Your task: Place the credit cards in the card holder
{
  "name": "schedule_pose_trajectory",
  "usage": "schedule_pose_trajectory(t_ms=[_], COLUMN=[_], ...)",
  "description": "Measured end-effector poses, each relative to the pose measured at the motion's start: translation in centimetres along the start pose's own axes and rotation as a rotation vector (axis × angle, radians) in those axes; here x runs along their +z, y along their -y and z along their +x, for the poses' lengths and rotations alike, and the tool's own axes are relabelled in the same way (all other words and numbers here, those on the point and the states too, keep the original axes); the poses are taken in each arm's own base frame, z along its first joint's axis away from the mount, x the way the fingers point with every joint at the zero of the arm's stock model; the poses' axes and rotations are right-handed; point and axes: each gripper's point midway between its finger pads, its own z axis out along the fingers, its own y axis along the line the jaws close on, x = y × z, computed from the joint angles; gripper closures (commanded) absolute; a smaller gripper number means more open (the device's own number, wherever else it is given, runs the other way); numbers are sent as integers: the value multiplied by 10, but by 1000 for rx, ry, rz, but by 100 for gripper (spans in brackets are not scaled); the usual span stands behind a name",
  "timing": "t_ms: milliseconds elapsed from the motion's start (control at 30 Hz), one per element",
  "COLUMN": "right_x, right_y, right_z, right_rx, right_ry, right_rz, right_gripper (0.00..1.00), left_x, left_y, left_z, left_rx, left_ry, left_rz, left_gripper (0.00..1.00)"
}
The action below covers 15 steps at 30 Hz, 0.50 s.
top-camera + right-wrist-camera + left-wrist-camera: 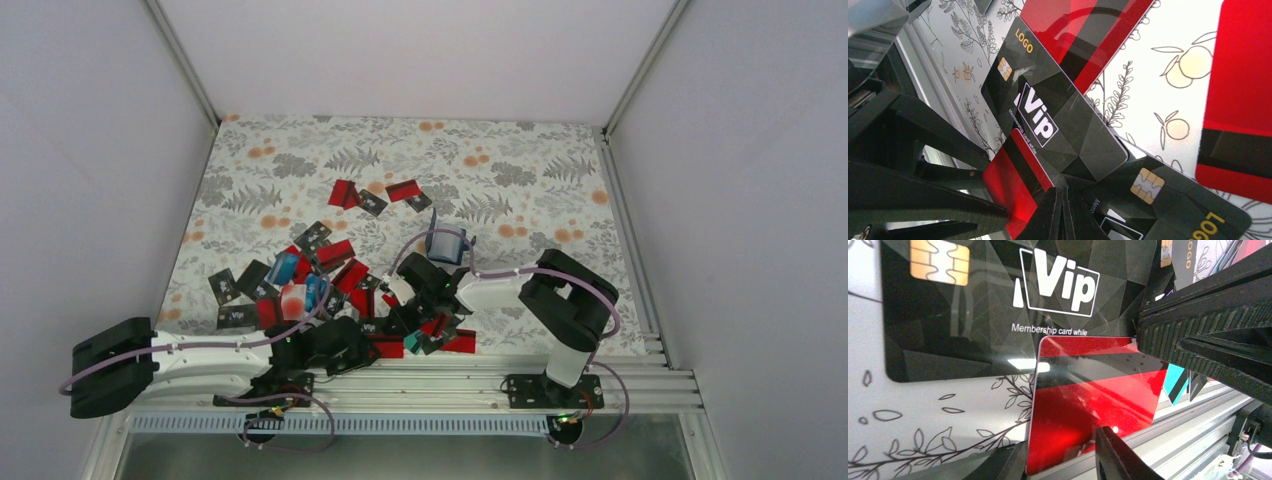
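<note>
Many credit cards lie scattered on the floral table, mostly red, some black. The card holder stands open behind my right arm, apart from both grippers. My left gripper is open at the near edge; its fingers straddle the near edge of a red card with a black stripe, which overlaps a black Vip card. My right gripper is shut, its tip down at the corner where the Vip card and the red card meet, close to the left gripper.
The metal rail of the table's near edge runs right in front of the red card. A teal card lies beside it. More red cards lie further back. White walls close in the table on three sides.
</note>
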Motion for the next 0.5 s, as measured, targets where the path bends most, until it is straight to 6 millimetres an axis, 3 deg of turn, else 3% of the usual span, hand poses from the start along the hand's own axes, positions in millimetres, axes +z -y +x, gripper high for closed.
schedule_pose_trajectory(t_ms=[267,500], right_x=[0,0], right_y=[0,0], right_z=[0,0], right_rx=[-2,-8], right_ry=[0,-1], right_rz=[-1,-1], right_gripper=[96,96], left_x=[-7,-21], left_y=[8,37], left_z=[-3,-34], left_rx=[7,9], left_ry=[17,175], left_rz=[12,76], left_gripper=[81,97])
